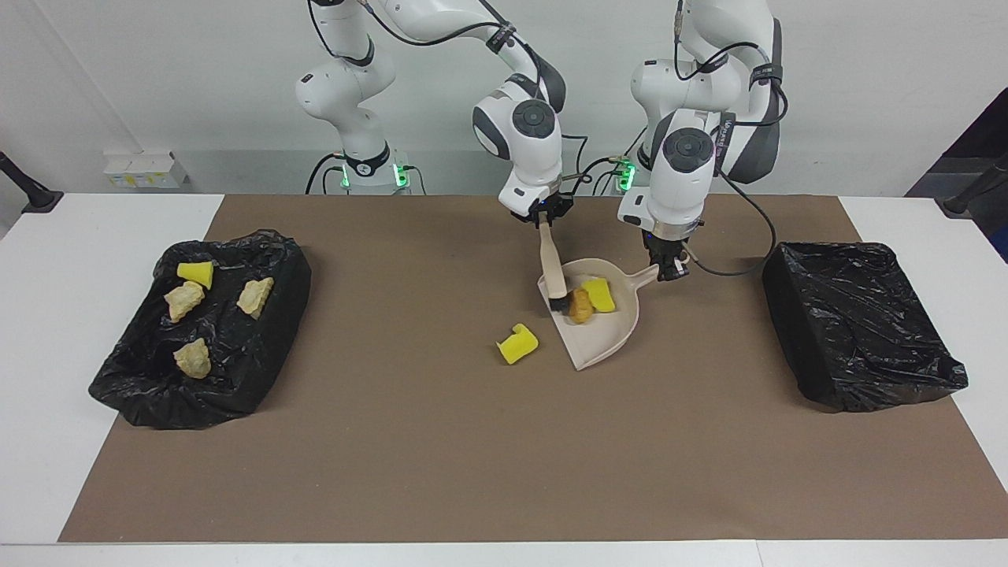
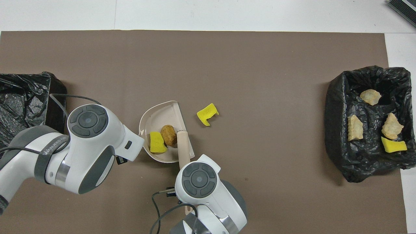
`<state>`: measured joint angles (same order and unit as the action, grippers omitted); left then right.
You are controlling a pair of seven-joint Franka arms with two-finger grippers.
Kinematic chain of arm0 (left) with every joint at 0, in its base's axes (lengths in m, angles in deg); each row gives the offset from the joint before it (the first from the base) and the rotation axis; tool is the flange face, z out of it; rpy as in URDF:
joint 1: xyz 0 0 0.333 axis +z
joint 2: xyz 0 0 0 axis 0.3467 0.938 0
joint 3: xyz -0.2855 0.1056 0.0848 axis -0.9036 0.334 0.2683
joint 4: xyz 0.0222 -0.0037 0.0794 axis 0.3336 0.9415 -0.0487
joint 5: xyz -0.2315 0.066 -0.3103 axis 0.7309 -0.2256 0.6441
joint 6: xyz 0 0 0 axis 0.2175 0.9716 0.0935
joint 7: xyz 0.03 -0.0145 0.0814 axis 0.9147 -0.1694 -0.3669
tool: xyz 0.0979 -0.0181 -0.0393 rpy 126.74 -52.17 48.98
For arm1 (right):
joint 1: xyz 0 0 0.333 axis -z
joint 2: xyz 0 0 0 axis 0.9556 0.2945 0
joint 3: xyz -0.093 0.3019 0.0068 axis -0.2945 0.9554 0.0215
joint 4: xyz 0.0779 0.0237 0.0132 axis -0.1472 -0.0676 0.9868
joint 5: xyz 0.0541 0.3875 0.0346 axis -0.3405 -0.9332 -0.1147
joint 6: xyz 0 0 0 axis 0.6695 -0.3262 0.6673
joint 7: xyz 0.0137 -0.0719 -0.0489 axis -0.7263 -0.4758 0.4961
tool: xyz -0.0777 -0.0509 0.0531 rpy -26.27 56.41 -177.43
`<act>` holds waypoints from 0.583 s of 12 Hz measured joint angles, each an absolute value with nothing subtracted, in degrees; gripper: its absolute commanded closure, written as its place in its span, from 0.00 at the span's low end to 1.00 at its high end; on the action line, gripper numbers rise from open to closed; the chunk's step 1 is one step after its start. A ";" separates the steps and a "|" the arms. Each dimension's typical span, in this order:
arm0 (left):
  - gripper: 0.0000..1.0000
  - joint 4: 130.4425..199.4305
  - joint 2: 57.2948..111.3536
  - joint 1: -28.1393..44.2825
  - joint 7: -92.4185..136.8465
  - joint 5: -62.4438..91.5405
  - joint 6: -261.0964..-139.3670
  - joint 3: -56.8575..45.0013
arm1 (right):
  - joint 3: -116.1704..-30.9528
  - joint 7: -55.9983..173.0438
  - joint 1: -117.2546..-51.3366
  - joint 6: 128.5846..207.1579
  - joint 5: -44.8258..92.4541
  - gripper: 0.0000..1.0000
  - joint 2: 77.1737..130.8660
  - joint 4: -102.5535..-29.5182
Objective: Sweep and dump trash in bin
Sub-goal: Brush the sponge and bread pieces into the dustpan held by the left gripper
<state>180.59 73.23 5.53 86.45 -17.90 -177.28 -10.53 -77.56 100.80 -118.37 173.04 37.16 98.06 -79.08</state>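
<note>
Right gripper (image 1: 542, 218) clamped on brush (image 1: 553, 268) handle, bristles down inside dustpan (image 1: 606, 335) against golden-brown nugget (image 1: 581, 306). Left gripper (image 1: 671, 268) closed on dustpan handle. Yellow sponge piece (image 1: 600, 294) lies in pan beside nugget. Second yellow sponge piece (image 1: 516, 343) on brown mat (image 1: 409, 441), just outside pan mouth. Trash-holding bin (image 1: 260, 370) at right arm's end.

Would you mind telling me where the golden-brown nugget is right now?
The golden-brown nugget lies in the dustpan mid-table, between the yellow sponge piece and the brush head.
</note>
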 measured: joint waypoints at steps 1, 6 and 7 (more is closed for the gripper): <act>1.00 180.75 73.21 5.55 86.08 -17.55 -177.38 -10.47 | -77.88 100.89 -118.03 171.19 37.18 1.00 98.05 -78.41; 1.00 184.02 73.04 6.65 84.18 -12.52 -183.93 -10.08 | -78.78 96.87 -107.13 159.63 51.78 1.00 98.13 -74.15; 1.00 184.42 73.03 6.70 84.04 -12.27 -184.58 -10.02 | -78.89 93.87 -104.61 159.49 54.30 1.00 98.60 -73.97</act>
